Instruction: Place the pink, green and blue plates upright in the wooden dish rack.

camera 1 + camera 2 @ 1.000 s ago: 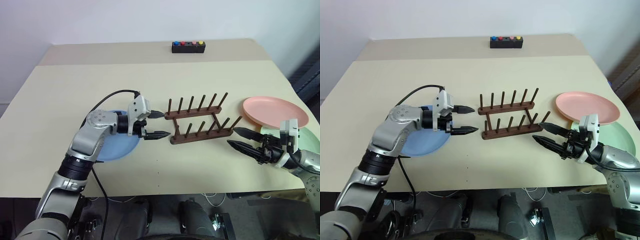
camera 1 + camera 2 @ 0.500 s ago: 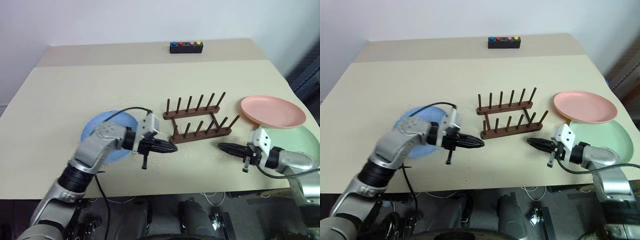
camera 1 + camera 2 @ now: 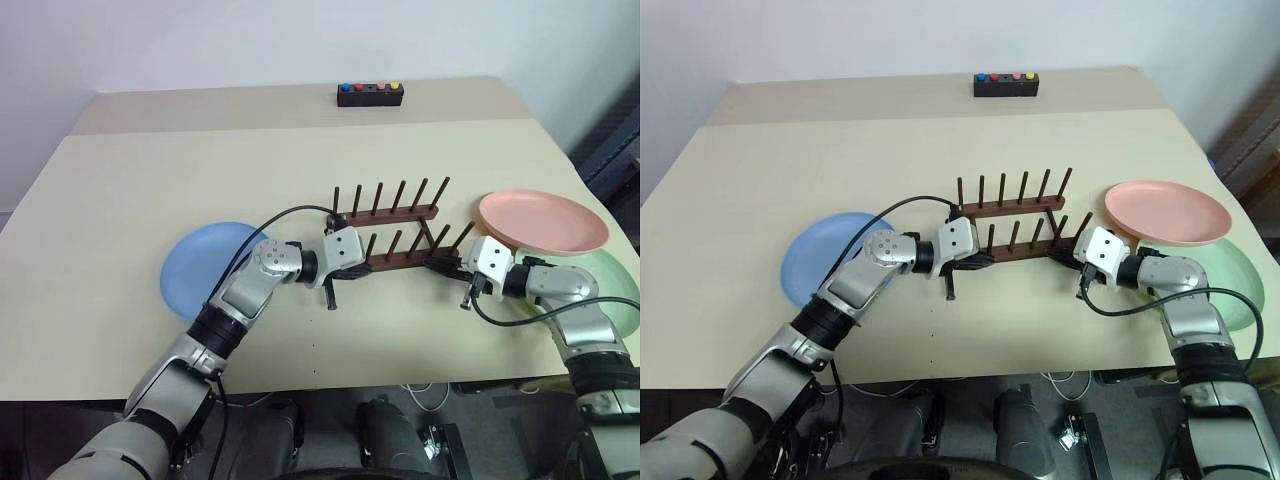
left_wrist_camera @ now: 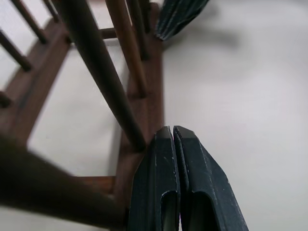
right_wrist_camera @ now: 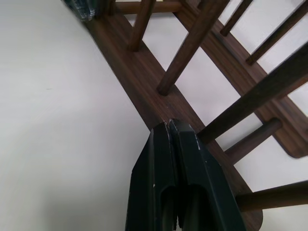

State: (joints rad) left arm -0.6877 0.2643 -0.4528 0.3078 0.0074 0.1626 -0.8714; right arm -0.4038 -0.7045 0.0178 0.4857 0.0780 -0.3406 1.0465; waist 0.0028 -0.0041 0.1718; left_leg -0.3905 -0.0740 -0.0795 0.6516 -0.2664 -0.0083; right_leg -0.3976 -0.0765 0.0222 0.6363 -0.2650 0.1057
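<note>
Both grippers, left (image 3: 362, 268) and right (image 3: 440, 267), are pinched together, empty, bracketing the wooden dish rack (image 3: 395, 240) mid-frame; its rails run left-right between them.

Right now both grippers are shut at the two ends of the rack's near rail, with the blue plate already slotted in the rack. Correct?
Not quite: in the left eye view the blue plate lies flat on the table, beside the wooden dish rack. Left gripper and right gripper are shut at the near rail's ends.
</note>
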